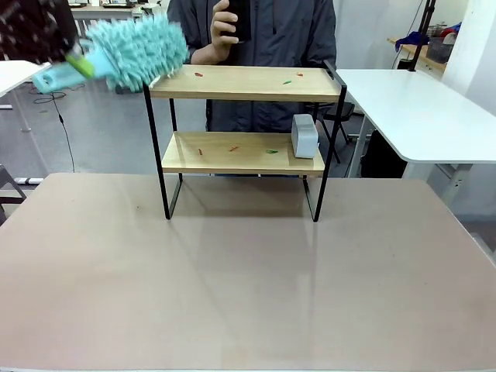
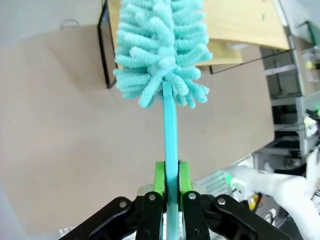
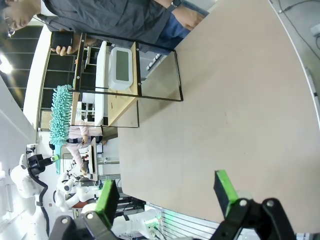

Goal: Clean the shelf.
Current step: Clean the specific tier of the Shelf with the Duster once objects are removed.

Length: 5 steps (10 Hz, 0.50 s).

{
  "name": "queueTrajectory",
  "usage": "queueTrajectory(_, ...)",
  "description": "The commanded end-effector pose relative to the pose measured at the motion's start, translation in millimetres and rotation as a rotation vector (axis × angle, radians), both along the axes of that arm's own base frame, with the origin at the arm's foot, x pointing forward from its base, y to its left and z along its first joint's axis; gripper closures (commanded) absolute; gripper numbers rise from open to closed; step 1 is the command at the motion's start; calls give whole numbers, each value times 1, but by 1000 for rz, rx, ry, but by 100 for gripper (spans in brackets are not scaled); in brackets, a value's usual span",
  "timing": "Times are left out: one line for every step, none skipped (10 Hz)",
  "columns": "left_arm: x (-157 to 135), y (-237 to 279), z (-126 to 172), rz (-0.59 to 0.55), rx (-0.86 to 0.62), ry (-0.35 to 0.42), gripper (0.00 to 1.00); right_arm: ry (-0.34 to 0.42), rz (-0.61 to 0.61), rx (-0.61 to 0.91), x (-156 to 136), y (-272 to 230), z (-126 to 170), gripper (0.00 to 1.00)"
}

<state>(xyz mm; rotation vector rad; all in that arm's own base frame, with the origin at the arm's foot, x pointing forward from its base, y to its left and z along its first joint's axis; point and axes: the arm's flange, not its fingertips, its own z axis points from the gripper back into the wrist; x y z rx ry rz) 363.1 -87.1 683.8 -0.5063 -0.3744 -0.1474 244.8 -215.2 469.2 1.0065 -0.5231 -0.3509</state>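
The shelf [image 1: 244, 83] stands at the table's far middle, two light wooden boards on a black frame. Small red and green scraps [image 1: 287, 80] lie on both boards. A fluffy teal duster [image 1: 139, 48] hangs at the top board's left end; I cannot tell whether it touches the board. My left gripper [image 1: 79, 65] is shut on its teal handle. In the left wrist view the green pads [image 2: 160, 177] clamp the handle [image 2: 171, 150], and the duster head [image 2: 160, 50] points toward the shelf [image 2: 240, 25]. My right gripper [image 3: 166, 194] is open over the table with nothing in it, well short of the shelf [image 3: 125, 95].
A grey-white boxy device [image 1: 304, 136] sits at the right end of the lower board. A person stands behind the shelf holding a dark phone [image 1: 239, 19]. The beige table [image 1: 232, 287] spreads wide in front. White tables [image 1: 418, 108] stand to the right.
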Motion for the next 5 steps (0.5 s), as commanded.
queueTrajectory(-9, 14, 38, -25, -17, -32, 88, -35, 3, 5, 2, 0, 1, 0)
queueTrajectory(-9, 14, 38, -25, -17, -32, 88, -35, 3, 5, 2, 0, 1, 0)
queueTrajectory(-9, 14, 38, -25, -17, -32, 88, -35, 3, 5, 2, 0, 1, 0)
queueTrajectory(-9, 14, 38, -25, -17, -32, 88, -35, 3, 5, 2, 0, 1, 0)
queueTrajectory(-9, 14, 38, -25, -17, -32, 88, -35, 3, 5, 2, 0, 1, 0)
